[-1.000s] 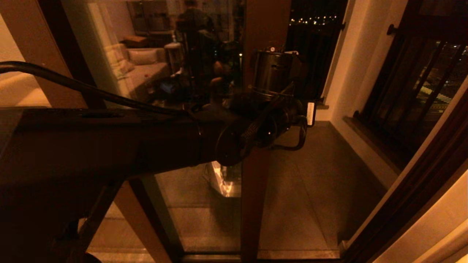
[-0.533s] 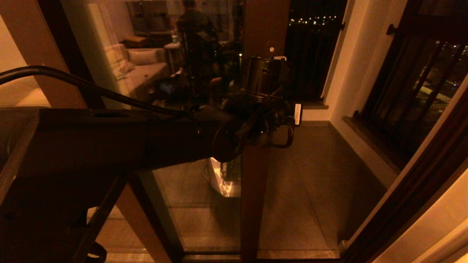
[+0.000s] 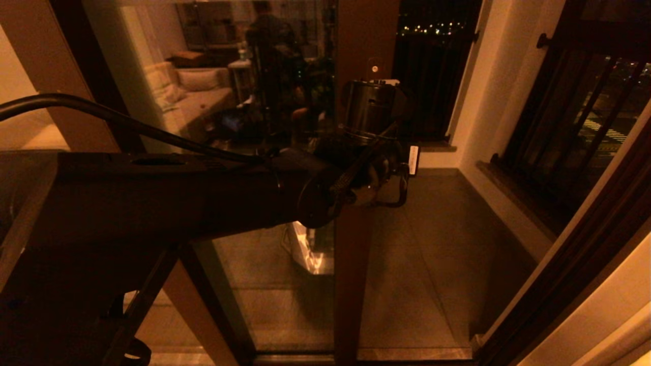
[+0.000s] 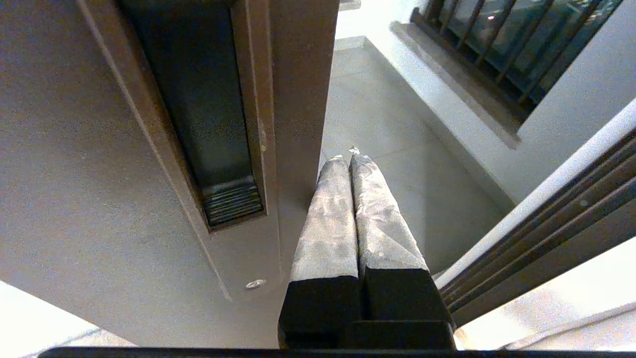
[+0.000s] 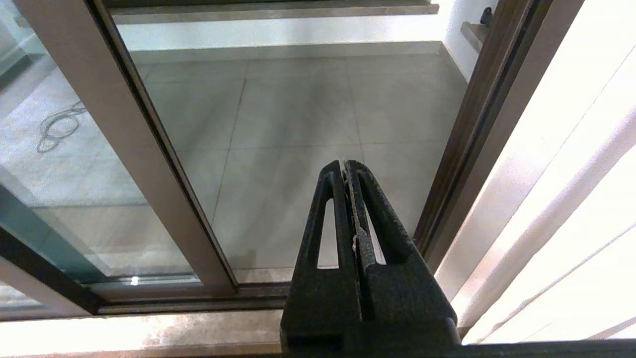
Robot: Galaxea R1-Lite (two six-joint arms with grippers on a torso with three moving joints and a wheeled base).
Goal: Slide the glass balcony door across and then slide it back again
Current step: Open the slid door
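The glass balcony door [image 3: 264, 284] stands partly open. Its wide reddish-brown stile [image 3: 356, 279] runs down the middle of the head view, with a small lock [image 3: 375, 67] above my left wrist [image 3: 374, 109]. The left wrist view shows the dark recessed handle slot [image 4: 208, 114] in the stile [image 4: 298, 74]. My left gripper [image 4: 348, 158] is shut and empty, and one finger [image 4: 328, 219] lies against the stile's edge on the open side, beside the slot. My right gripper [image 5: 344, 164] is shut and empty, low over the floor track [image 5: 164, 298], out of the head view.
To the right of the stile the gap opens onto the tiled balcony floor [image 3: 432, 254]. The dark door jamb [image 3: 559, 284] slants at the right, and a barred window [image 3: 585, 127] lies beyond it. A plain brown post [image 3: 193, 284] and my arm's cable [image 3: 127, 124] are on the left.
My left wrist and the door stile have shifted slightly left over the last second, baring more of the small lock above the wrist. Little has moved in the last half second.
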